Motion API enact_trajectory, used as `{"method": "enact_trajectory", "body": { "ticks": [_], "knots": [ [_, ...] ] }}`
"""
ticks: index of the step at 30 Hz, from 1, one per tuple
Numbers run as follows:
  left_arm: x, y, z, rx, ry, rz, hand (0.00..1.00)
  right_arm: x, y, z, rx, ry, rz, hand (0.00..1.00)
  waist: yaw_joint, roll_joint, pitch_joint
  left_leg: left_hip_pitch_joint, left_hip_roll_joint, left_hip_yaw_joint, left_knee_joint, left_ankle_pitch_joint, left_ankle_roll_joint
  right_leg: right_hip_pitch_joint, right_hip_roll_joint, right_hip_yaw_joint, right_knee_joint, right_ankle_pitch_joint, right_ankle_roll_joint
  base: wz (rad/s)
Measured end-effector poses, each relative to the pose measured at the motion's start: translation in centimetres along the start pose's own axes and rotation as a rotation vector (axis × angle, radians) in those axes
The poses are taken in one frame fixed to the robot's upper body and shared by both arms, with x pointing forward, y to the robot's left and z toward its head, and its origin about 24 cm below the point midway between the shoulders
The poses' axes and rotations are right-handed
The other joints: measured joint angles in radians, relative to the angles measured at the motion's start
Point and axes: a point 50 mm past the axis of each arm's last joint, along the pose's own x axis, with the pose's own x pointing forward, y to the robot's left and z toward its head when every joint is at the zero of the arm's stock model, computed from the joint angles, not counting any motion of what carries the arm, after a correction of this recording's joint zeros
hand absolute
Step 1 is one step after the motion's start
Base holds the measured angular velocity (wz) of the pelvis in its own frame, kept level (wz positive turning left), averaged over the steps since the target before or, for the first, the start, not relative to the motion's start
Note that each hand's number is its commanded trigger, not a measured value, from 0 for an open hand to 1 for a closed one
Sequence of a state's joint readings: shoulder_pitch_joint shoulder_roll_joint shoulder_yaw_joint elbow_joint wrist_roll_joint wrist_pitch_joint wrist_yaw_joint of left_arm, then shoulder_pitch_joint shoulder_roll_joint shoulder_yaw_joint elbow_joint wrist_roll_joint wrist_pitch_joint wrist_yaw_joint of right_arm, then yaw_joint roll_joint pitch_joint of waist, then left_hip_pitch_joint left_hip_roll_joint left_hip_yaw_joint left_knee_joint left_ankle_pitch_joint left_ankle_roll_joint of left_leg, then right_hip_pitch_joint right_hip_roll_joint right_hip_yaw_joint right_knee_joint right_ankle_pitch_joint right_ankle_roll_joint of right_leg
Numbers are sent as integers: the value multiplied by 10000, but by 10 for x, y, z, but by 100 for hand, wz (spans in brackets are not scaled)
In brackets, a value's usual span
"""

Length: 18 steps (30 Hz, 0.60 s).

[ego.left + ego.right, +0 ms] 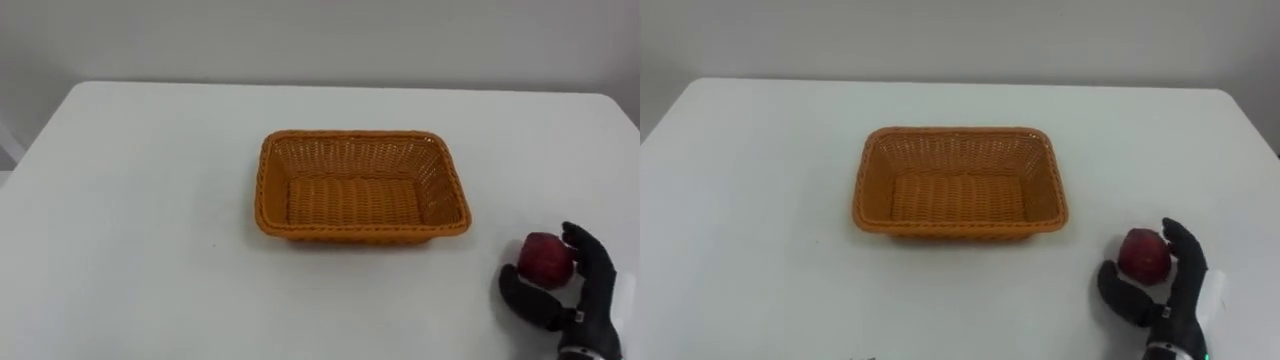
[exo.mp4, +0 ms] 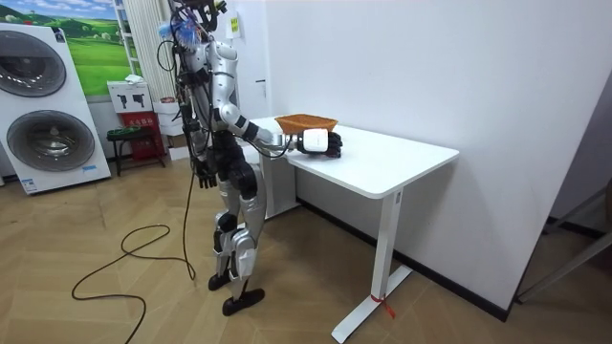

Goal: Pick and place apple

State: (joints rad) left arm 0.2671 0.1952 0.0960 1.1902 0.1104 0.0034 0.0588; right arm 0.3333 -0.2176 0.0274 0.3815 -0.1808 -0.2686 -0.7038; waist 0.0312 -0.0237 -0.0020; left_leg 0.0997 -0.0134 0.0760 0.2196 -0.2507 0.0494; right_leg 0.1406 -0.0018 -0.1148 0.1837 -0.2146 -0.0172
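Our right hand (image 1: 592, 285) sits at the lower right of the eye views, its fingers curled round the right side of the apple (image 1: 545, 260) and the thumb closing in from the lower left, but we do not yet have the fruit in a grip. Whether it rests on the table (image 1: 130, 200) or is just clear of it, we cannot tell. Our left hand (image 2: 204, 178) hangs by our side in the room view, left of centre.

The basket (image 1: 355, 135) lies empty at the centre of the frame, up and to the left of the apple and well apart from it.

We judge that we are at the grasp, with the carry not yet begun. Next we need to grip the apple and lift it high enough to pass the basket's near right rim, then move it up and left in the frame until it is over the woven floor, lower it and let go. A firm hold matters, since a round apple could roll out.
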Motion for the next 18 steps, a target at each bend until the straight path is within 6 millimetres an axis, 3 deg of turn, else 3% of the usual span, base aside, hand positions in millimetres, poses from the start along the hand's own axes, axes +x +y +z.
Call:
{"method": "enact_trajectory", "body": {
  "ticks": [9,18],
  "knots": [
    [0,0,0,16,-9,99,0,3,-5,-2,-370,-148,-351,100,22,7,0,4,-1,18,12,4,-9,21,16,10,-118,4,-4,0],
    [0,1,0,45,-36,190,0,5,2,3,37,-113,-217,100,33,-16,0,0,-2,37,5,5,-10,66,19,2,-152,6,-3,0]
  ]
}}
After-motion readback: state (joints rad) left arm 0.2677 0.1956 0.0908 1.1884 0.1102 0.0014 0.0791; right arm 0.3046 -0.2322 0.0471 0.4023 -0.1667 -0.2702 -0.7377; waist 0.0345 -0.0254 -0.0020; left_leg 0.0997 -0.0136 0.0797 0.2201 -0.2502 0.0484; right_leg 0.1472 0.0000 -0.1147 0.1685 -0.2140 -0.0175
